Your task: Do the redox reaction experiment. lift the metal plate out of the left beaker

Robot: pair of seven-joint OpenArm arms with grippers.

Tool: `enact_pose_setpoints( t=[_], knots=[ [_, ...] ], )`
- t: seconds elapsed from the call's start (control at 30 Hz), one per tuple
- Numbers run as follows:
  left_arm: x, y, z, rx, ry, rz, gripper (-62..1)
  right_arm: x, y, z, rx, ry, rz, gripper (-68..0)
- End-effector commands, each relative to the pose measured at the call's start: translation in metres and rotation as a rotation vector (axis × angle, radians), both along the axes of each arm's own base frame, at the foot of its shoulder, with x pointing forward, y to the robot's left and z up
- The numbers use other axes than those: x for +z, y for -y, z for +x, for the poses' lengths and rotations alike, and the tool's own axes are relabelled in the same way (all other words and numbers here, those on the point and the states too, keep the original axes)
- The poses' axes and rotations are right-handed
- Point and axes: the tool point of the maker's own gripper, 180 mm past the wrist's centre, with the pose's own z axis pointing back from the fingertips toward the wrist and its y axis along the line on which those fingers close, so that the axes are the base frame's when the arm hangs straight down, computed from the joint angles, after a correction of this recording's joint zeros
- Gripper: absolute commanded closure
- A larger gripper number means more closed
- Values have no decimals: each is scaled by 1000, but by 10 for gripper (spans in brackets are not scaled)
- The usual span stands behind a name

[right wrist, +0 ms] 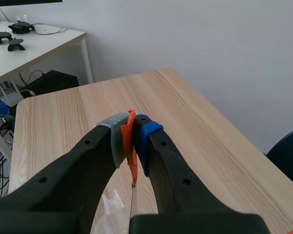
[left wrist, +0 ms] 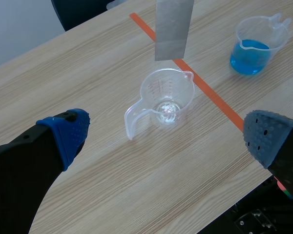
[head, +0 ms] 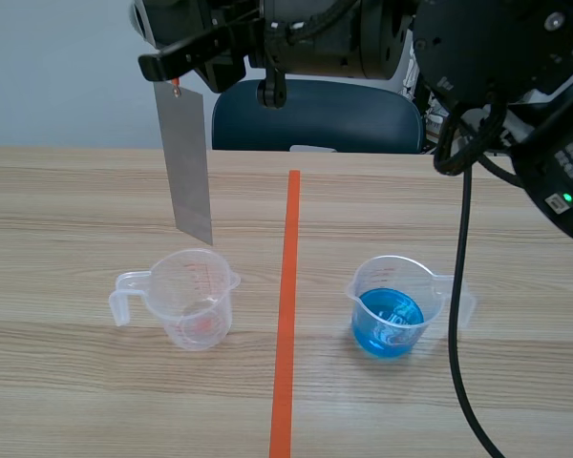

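Right fingers (right wrist: pixel 145 139) are clamped on the top edge of the metal plate (head: pixel 189 162). The plate hangs upright, clear above the left beaker (head: pixel 193 298), which stands on the desk (head: pixel 67 210) left of the orange tape line (head: pixel 286 305). Left fingers (left wrist: pixel 68 131) are spread wide, holding nothing. The right beaker (head: pixel 390 307) holds blue liquid.

1. metal plate (head: pixel 188 162): plain grey, orange-red tab (right wrist: pixel 131 131) at top
2. left beaker (head: pixel 193 298): clear, red scale marks
3. right beaker (head: pixel 392 286): clear, blue liquid (head: pixel 387 326)
4. table (head: pixel 76 382): light wood grain, orange-red tape stripe (head: pixel 286 315)
5. left gripper (left wrist: pixel 167 134) pads (left wrist: pixel 68 131): blue and grey-blue, dotted
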Motion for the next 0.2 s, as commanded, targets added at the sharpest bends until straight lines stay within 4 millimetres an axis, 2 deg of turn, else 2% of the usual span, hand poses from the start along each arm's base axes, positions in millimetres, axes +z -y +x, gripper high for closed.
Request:
enact_pose_setpoints(
  t=[0.0,0.17],
  knots=[
    [6,2,1,0,19,-18,-623,14,-1,-2,10,30,30,0],
    [6,2,1,0,19,-18,-623,14,-1,-2,10,30,30,0]
  ],
)
